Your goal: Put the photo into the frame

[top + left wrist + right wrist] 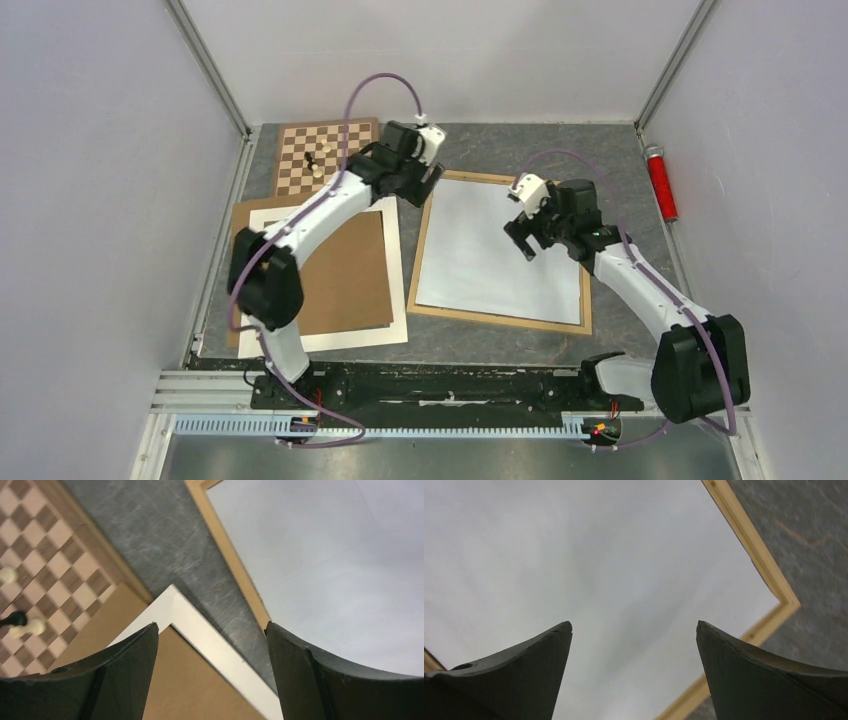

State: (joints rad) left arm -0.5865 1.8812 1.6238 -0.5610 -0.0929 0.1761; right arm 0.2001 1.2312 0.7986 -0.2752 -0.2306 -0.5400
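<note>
Hovering wide open, holding nothing, I had the white sheet [574, 555] below my right gripper [634, 626] and a rail of the frame [226, 545] below my left gripper [211, 626].

A checkered wooden chessboard [300, 145] lies to the left of the left gripper [430, 187], with a few small light and dark chess pieces [314, 163] standing on it. Nearer the arm bases than that gripper, a plain brown rectangular backing board [345, 275] lies on a larger white mat [395, 300], whose corner sits just below the gripper. A red cylinder [660, 183] lies well to the right of the right gripper [522, 245], by the wall beside the mottled grey tabletop [480, 150].
</note>
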